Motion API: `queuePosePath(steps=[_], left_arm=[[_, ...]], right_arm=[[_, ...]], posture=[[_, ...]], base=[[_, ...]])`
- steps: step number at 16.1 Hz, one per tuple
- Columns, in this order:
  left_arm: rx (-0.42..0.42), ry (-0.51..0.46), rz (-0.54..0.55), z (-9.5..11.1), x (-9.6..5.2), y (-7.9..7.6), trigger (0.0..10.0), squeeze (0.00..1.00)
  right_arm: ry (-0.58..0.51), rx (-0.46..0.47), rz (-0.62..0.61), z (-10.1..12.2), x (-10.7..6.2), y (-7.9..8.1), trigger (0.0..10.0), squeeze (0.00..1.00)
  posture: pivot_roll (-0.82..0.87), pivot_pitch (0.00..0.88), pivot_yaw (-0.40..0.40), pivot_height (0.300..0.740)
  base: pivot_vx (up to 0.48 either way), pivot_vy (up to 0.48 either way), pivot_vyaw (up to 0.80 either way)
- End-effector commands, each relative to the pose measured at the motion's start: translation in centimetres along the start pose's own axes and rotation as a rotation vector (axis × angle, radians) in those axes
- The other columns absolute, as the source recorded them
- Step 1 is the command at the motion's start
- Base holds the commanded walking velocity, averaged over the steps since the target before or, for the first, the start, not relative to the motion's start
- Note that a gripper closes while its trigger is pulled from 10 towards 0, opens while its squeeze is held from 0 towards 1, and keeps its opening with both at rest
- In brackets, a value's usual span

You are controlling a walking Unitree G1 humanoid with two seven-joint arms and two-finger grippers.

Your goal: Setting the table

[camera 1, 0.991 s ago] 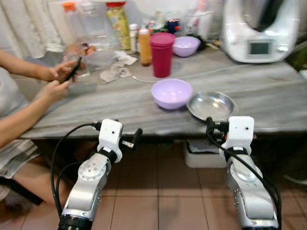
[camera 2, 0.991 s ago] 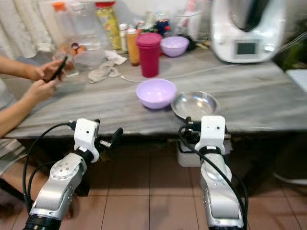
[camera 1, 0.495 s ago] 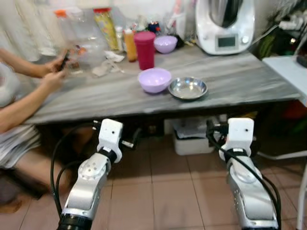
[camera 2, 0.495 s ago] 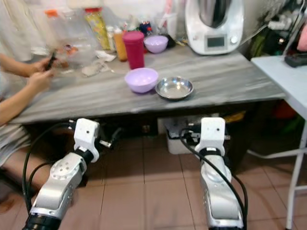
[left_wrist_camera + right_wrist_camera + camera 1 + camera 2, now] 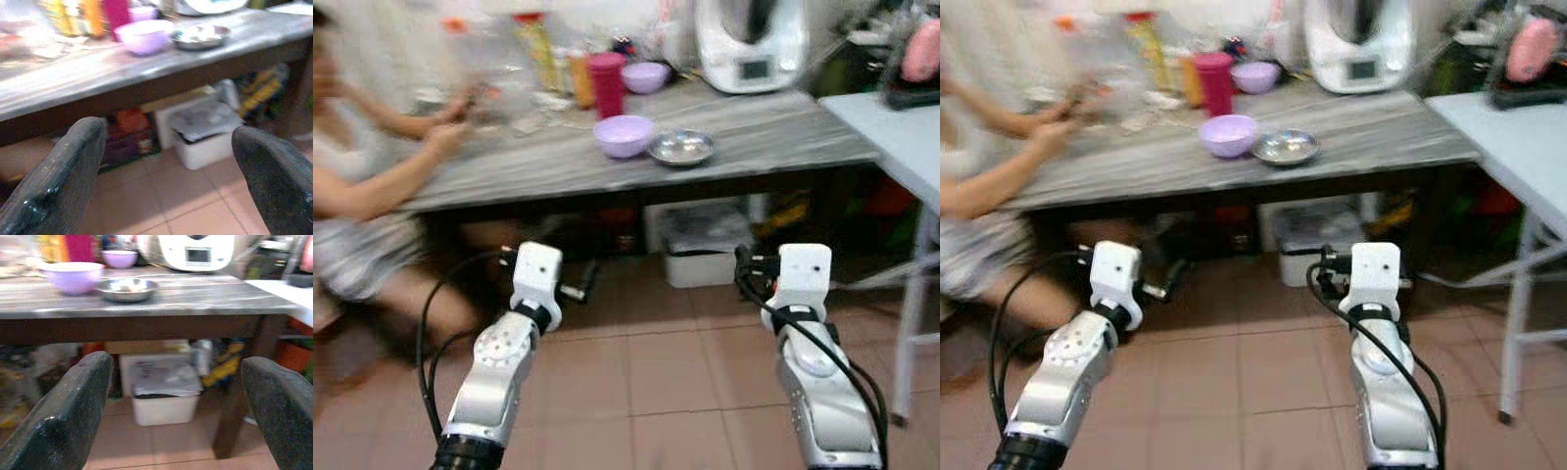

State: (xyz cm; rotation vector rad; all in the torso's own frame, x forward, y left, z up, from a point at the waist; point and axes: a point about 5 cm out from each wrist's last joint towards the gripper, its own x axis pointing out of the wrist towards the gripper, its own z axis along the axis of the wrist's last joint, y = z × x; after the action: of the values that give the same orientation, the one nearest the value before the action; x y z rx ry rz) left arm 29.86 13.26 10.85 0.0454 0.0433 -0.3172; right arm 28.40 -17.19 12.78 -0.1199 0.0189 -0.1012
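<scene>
The left claw (image 5: 166, 181) is held with its fingers spread wide apart, and nothing is held or touched between them. The right claw (image 5: 176, 416) is likewise spread wide and empty. Both are carried in front of the robot, over the tiled floor (image 5: 656, 362) and well short of the grey surface (image 5: 773, 147).

Between the claws and the near edge of the surface, a broad stretch of bare tile is seen. A white bin (image 5: 705, 257) is stored beneath the surface. To the right, a white table (image 5: 1518, 122) stands close beside the grey surface. At the left end of the surface a person (image 5: 372, 186) is seated, blurred, with hands (image 5: 455, 117) raised over it.

Near the front edge of the surface a lilac bowl (image 5: 624, 135) is placed just beside a shallow steel dish (image 5: 681, 148); whether they touch cannot be told, nor what lies inside them. Behind them a pink cup (image 5: 606, 84) stands upright, with a second lilac bowl (image 5: 646, 76) and a white kitchen machine (image 5: 749, 44) further back. Bottles (image 5: 543, 49) are grouped at the rear left.
</scene>
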Motion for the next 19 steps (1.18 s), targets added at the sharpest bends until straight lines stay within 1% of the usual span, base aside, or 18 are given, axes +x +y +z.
queuePosePath(steps=[1, 3, 6, 9, 14, 19], left_arm=[[-0.019, -0.011, 0.001, 0.1, 0.0, 0.4, 10.0, 0.0], [-0.041, -0.024, -0.034, 0.3, -0.1, 0.1, 10.0, 0.0], [-0.053, -0.028, -0.052, 0.3, 0.0, 0.0, 10.0, 0.0], [-0.067, -0.033, -0.069, 0.3, 0.1, -0.2, 10.0, 0.0], [-0.086, -0.033, -0.096, 0.3, 0.1, -0.6, 10.0, 0.0], [-0.093, -0.034, -0.105, 0.2, 0.2, -0.8, 10.0, 0.0]], right_arm=[[-0.019, 0.005, 0.014, 0.4, 0.0, 0.2, 10.0, 0.0], [-0.02, 0.005, 0.021, 0.4, 0.0, 0.3, 10.0, 0.0], [-0.021, 0.006, 0.024, 0.4, 0.1, 0.4, 10.0, 0.0], [-0.026, 0.01, 0.026, 0.5, 0.1, 0.4, 10.0, 0.0], [-0.027, 0.013, 0.03, 0.5, 0.2, 0.3, 10.0, 0.0], [-0.028, 0.013, 0.032, 0.5, 0.2, 0.2, 10.0, 0.0]], posture=[[-0.27, 0.0, 0.102, 0.74], [-0.27, 0.0, 0.102, 0.74], [-0.27, 0.0, 0.102, 0.74], [-0.27, 0.0, 0.102, 0.74], [-0.27, 0.0, 0.1, 0.74], [-0.28, 0.0, 0.099, 0.74]], base=[[0.0, 0.0, 0.0], [0.0, 0.0, 0.0], [0.0, 0.0, 0.0], [0.0, -0.261, 0.0], [0.0, -0.334, 0.0], [0.0, -0.48, 0.0]])
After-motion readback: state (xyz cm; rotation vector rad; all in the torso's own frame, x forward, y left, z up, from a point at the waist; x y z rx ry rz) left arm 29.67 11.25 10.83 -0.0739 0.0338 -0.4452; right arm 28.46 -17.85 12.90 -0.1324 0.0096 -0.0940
